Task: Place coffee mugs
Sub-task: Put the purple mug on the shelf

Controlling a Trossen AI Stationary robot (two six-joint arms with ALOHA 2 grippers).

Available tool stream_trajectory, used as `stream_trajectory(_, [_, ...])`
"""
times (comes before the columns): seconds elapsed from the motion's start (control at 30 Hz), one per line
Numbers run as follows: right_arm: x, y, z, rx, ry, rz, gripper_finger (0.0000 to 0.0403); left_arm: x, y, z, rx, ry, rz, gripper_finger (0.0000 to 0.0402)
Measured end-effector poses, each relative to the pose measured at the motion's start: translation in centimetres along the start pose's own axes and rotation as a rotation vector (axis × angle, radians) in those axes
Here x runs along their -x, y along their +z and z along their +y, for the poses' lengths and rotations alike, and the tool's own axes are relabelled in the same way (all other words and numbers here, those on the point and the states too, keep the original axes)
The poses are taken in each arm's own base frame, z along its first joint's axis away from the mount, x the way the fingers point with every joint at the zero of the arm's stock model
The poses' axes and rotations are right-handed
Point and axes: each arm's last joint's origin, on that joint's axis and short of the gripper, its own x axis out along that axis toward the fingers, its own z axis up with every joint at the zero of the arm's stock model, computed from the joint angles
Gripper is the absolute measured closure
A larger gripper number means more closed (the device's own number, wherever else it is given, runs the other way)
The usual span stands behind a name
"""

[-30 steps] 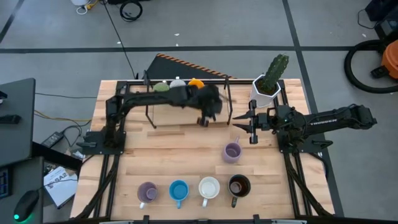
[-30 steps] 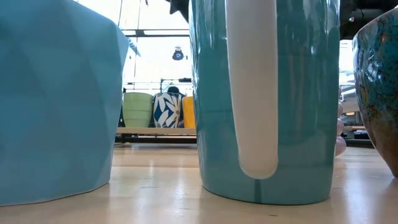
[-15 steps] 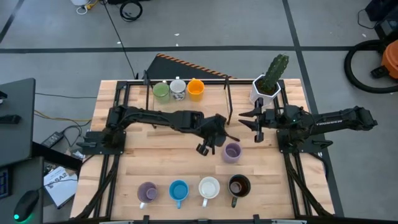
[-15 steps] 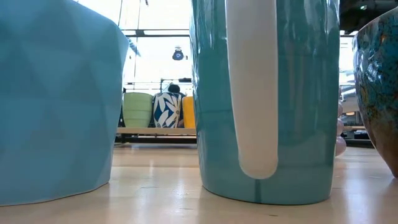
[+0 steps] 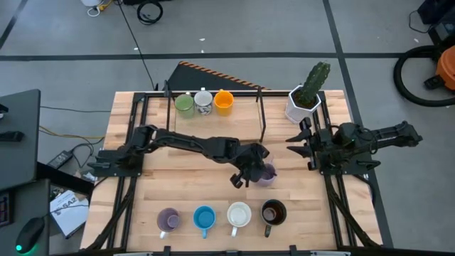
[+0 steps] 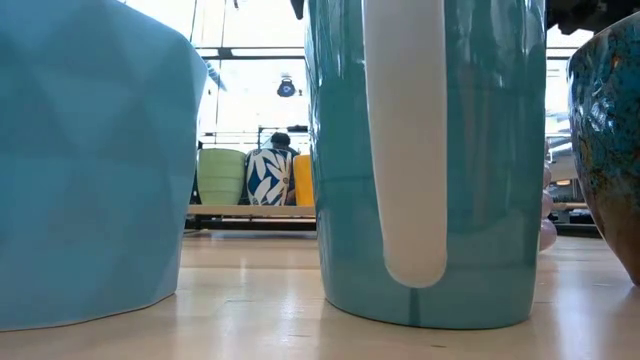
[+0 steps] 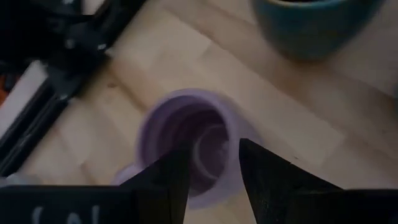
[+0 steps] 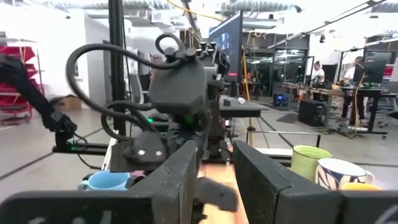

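**High view: lilac mug being approached mid-table**

Left gripper [image 7: 211, 171] is being held over the lilac mug [image 5: 266, 173], fingers parted astride its rim. Rigid, glazed, probably slippery ceramic; wall is judged the best hold. Right gripper [image 5: 307, 139] is being kept parted, empty, near the cactus pot [image 5: 300, 107].

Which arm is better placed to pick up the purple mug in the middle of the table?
Left. The left gripper hangs right over the purple mug, jaws open. The right gripper sits off by the cactus pot.

Lilac mug [image 7: 189, 143]; green mug [image 5: 184, 104], orange mug [image 5: 223, 102], blue-leaf-patterned white mug [image 6: 267, 177]
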Motion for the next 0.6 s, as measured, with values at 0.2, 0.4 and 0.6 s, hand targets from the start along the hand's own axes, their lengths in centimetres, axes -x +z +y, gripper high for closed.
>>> stream_trajectory(0.2, [-0.1,-0.2,0.0,0.014,-0.019,0.019,0.0289,-0.7,-0.3,-0.5,-0.016,-0.078,-0.034,0.0260])
stream_trajectory(0.4, [-0.2,-0.3,-0.1,0.015,-0.034,0.030,0.0289,-2.1,-1.1,-0.7,-0.024,-0.087,-0.013,0.0260])
stream_trajectory(0.6, [-0.2,-0.3,-0.1,0.022,-0.035,0.030,0.0289,-2.1,-1.1,-0.8,-0.067,-0.048,0.041,0.0260])
